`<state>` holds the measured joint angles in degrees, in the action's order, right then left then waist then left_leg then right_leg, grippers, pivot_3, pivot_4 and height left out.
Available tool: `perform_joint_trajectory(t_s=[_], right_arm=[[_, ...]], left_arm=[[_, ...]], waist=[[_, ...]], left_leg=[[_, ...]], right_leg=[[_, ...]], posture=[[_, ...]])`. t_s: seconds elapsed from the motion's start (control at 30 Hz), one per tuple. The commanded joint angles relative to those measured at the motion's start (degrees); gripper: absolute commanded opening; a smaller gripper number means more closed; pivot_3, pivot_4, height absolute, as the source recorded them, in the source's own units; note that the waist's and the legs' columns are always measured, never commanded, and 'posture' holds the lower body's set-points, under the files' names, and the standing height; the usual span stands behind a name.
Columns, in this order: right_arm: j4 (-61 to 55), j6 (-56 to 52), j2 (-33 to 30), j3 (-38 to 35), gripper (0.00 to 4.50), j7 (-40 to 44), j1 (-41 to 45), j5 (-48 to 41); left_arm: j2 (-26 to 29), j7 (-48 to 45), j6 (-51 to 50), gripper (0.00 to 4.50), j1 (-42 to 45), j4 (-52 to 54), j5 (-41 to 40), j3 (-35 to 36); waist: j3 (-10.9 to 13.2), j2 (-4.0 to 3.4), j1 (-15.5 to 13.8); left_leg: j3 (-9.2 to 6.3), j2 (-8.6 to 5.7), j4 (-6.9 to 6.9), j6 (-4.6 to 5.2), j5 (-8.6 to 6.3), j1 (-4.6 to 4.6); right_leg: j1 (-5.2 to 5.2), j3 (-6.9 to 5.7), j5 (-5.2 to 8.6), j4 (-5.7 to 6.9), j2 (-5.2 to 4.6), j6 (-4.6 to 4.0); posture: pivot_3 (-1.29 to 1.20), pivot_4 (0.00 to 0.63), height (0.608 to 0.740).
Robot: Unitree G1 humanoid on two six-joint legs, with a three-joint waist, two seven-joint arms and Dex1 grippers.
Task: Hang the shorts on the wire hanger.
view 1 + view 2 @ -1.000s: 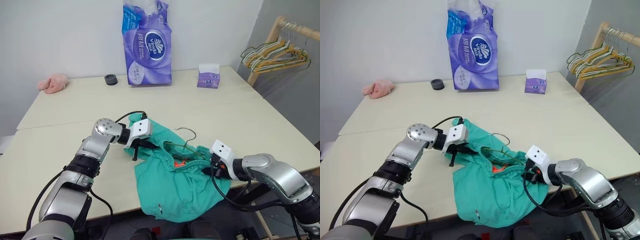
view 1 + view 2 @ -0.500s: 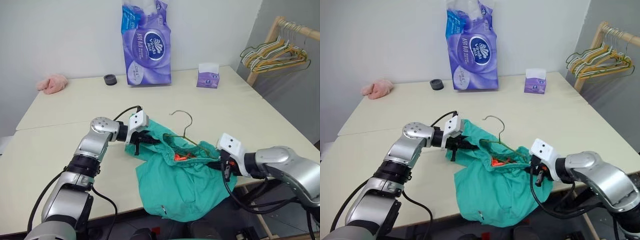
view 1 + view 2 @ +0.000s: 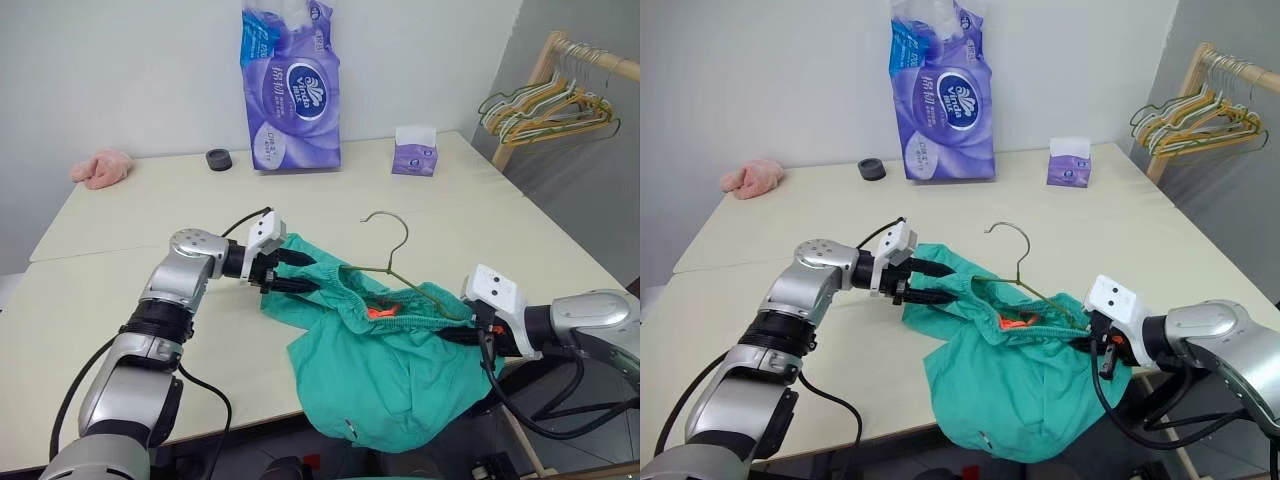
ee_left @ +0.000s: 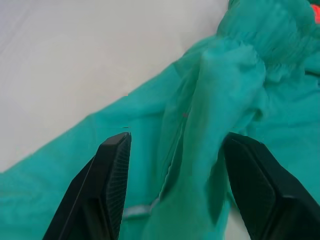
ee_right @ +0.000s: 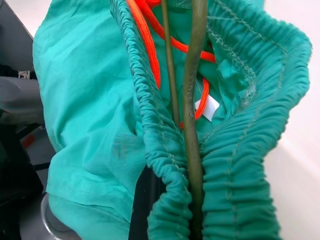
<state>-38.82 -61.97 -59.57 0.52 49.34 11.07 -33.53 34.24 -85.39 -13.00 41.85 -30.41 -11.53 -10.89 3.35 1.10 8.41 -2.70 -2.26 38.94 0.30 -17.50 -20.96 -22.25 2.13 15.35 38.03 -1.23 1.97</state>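
Between the right fingers point(image 3: 1102, 352), pinched on the wire hanger point(image 3: 1025, 283) and waistband, the shorts point(image 3: 1025, 375) hang threaded; left fingers point(image 3: 928, 282) gape around cloth, next evening the drape

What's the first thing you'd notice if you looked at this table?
The teal-green shorts bunched at the table's near edge, spilling over it, with a wire hanger poking up out of the waistband. The right hand pinches the waistband and hanger, and the left hand is open around a fold. A tall purple tissue pack stands by the wall.
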Motion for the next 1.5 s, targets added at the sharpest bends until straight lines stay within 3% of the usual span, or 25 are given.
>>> perform_joint_trajectory(t_s=[0.03,0.2,0.3,0.57,1.0,1.4,1.5], right_arm=[[-1.85,0.74,-0.69,-2.87,0.00,0.08,-0.19,-1.26],[-2.53,0.57,-0.52,-2.99,0.00,-0.72,-0.57,-2.05],[-2.70,0.56,-0.64,-2.97,0.00,-0.97,-0.66,-2.42],[-3.22,0.37,-1.32,-3.55,0.00,-1.01,-1.45,-2.93],[-4.63,1.02,-4.17,-7.42,0.00,-0.47,-7.12,-4.26],[-1.63,0.09,-1.83,-6.81,0.00,-2.34,-3.19,-4.78],[-0.87,-0.95,-0.87,-7.79,0.00,-3.40,-2.29,-5.65]], left_arm=[[0.24,-2.08,-0.15,2.99,0.91,0.50,0.42,-0.82],[-3.29,1.63,2.57,2.99,1.37,-2.18,2.43,-1.19],[-4.78,3.79,6.20,2.48,2.25,-6.76,4.52,-1.47],[-6.33,7.19,12.51,0.03,3.92,-14.01,6.41,-0.45],[-5.57,8.38,16.44,0.03,4.36,-17.52,7.34,0.50],[-7.36,8.27,14.46,0.03,0.71,-12.45,4.89,2.03],[-7.61,9.58,12.94,0.66,0.26,-11.26,4.12,3.10]], waist=[[0.00,0.00,-0.05],[0.01,0.01,-0.23],[0.01,0.02,-0.14],[0.01,0.02,0.02],[0.02,0.03,-0.06],[0.03,0.05,-0.05],[0.05,0.04,-0.02]], left_leg=[[0.00,0.00,0.00,0.00,0.00,0.00],[0.00,0.00,0.01,0.00,0.00,0.00],[0.00,0.00,0.00,0.00,0.00,-0.01],[0.00,0.00,-0.01,0.00,0.00,-0.02],[0.00,0.00,-0.01,0.00,0.00,-0.03],[0.00,0.01,-0.01,0.00,0.00,-0.02],[0.01,0.01,-0.02,0.00,0.00,-0.02]], right_leg=[[0.00,0.01,0.00,0.00,0.00,0.00],[0.03,0.01,0.00,-0.02,-0.01,0.00],[0.01,0.00,0.00,-0.01,-0.01,0.00],[0.00,0.01,0.00,-0.03,-0.01,0.00],[0.01,0.00,0.00,-0.03,-0.01,0.01],[0.00,0.00,0.00,-0.03,-0.01,0.01],[0.00,0.01,0.00,-0.02,-0.01,0.01]], posture=[[-0.28,0.037,0.740],[-0.28,0.038,0.740],[-0.28,0.038,0.740],[-0.29,0.037,0.740],[-0.29,0.042,0.740],[-0.28,0.050,0.740],[-0.28,0.053,0.740]])
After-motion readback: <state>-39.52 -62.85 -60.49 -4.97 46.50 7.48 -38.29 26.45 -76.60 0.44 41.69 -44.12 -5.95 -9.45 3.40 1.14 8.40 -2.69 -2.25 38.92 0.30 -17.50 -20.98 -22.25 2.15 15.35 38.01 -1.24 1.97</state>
